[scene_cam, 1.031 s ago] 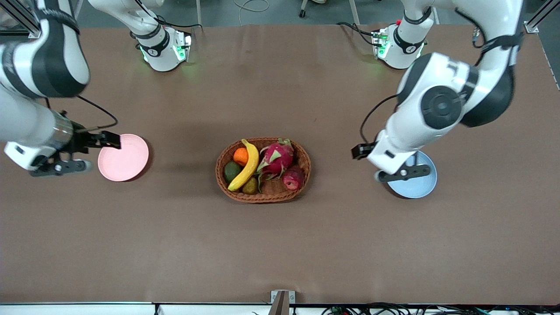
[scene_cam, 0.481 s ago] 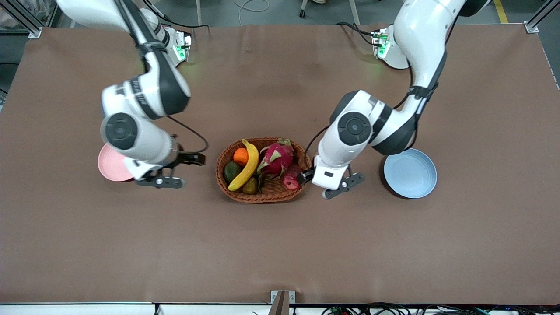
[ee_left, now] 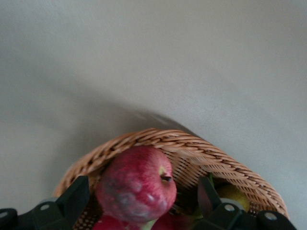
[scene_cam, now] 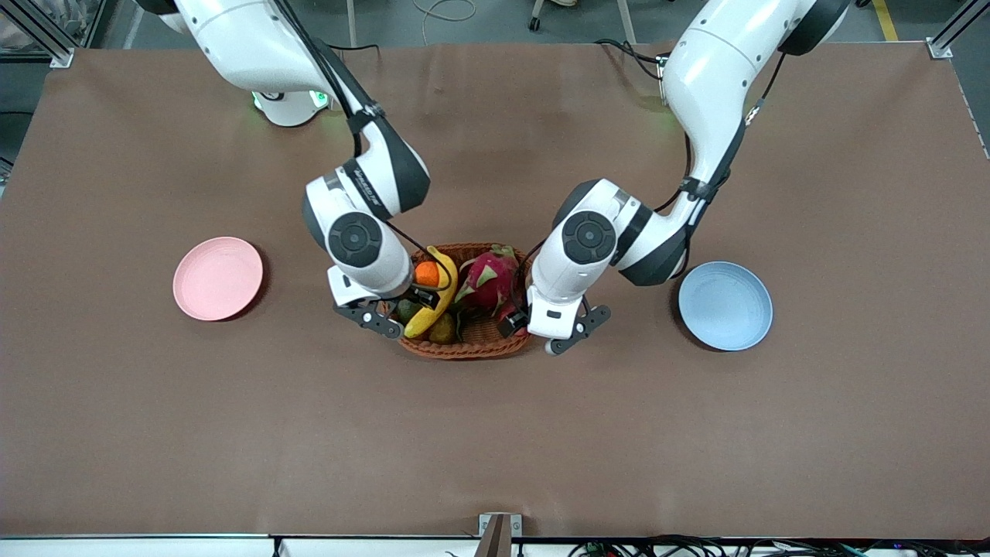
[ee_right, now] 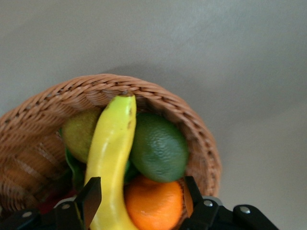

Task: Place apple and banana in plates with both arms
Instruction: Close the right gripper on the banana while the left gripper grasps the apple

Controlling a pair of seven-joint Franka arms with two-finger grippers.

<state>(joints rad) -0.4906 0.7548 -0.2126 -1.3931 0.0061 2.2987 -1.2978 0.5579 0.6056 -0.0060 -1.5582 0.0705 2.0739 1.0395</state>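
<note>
Left gripper (ee_left: 139,206), fingers apart, straddles the apple (ee_left: 136,187) in the basket (scene_cam: 464,344); right gripper (ee_right: 139,203), apart, straddles the banana (ee_right: 111,158).

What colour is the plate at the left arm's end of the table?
Light blue plate, clearest in the front view.

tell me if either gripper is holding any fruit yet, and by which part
Nothing is held. The left gripper is open astride the apple, and the right gripper is open astride the banana, both over the basket.
</note>
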